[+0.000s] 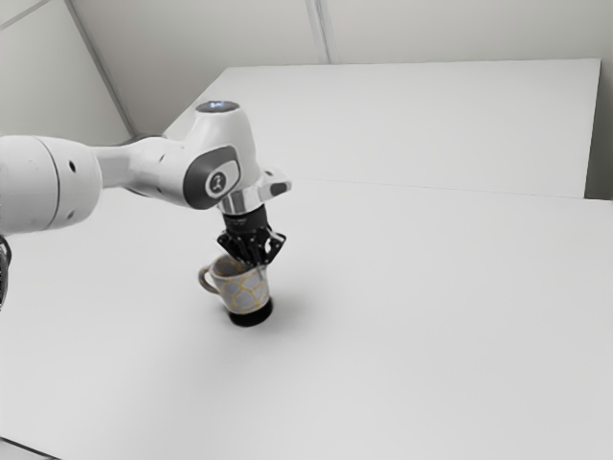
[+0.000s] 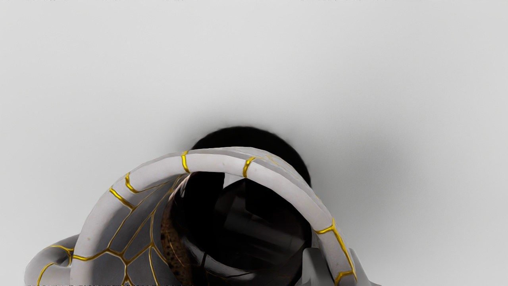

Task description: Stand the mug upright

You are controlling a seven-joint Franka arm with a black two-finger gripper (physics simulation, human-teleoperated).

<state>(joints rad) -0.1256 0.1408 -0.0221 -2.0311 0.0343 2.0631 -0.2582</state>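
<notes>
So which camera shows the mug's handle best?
The exterior view: the handle curves out from the mug there as a nearly whole loop. The wrist view shows part of it outside the rim, cut off by the picture's edge.

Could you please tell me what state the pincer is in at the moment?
Pincer: closed on the wall of the gold-veined mug, one finger inside and one outside.
</notes>
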